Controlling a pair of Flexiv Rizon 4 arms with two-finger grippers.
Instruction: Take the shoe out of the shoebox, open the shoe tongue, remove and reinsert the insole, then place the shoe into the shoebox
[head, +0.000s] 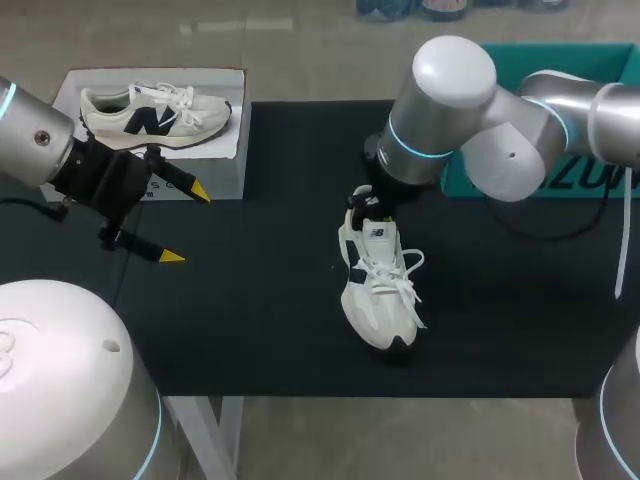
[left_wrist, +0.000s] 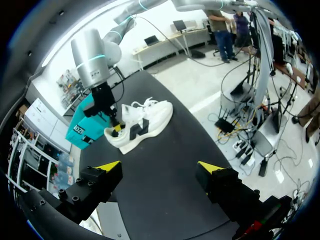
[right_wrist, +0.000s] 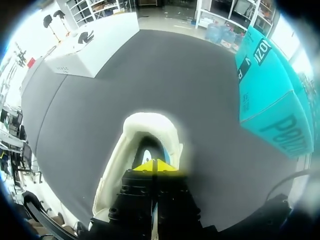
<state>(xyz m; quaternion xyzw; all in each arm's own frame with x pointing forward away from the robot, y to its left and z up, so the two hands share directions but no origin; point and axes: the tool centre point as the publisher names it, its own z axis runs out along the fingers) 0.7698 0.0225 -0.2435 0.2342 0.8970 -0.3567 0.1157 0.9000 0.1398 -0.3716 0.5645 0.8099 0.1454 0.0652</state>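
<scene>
Seemingly, right jaws together inside the white shoe (head: 378, 290).

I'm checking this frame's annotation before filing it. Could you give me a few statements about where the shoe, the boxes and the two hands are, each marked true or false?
1. The shoe lies on the black mat, outside any box. True.
2. The left hand is shut on the shoe. False: it is open and empty, well apart from the shoe and close to the white box.
3. The right hand is at the shoe's heel opening, with its yellow tips together. True.
4. The teal box stands on the left arm's side of the table. False: it is on the right arm's side, and the white box is the one on the left.
</scene>
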